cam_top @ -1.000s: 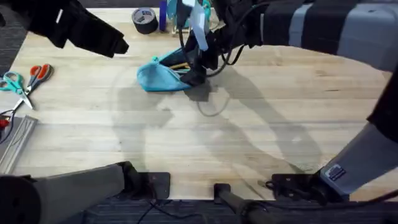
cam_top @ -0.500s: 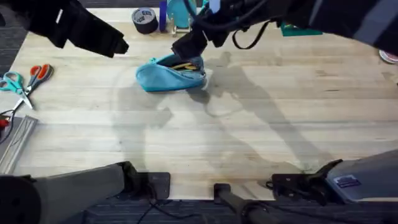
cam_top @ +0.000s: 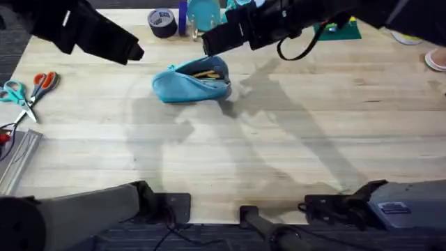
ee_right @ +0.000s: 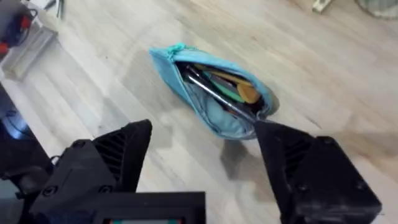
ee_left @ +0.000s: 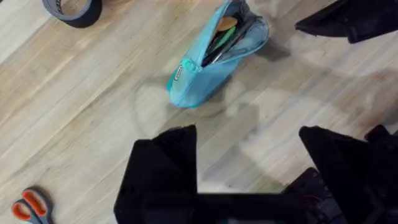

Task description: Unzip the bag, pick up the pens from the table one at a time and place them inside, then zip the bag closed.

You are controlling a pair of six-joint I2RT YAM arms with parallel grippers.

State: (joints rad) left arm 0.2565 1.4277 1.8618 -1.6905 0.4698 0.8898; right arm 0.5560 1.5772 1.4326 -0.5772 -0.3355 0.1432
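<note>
Bag [cam_top: 191, 81] shown unzipped with pens [ee_right: 217, 93] inside, released by the right gripper [cam_top: 212, 42], now lifted just behind it, fingers apart; zipping remains.

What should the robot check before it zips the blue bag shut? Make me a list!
1. Bag open: ok, the zipper gapes in both wrist views.
2. Pens inside: ok, slim dark ones lie in the opening with other items.
3. No pens left on the table: ok.
4. Right gripper open, holding nothing: ok.
5. Left gripper open, holding nothing: ok.
6. Zipper pull located: cannot tell.
</note>
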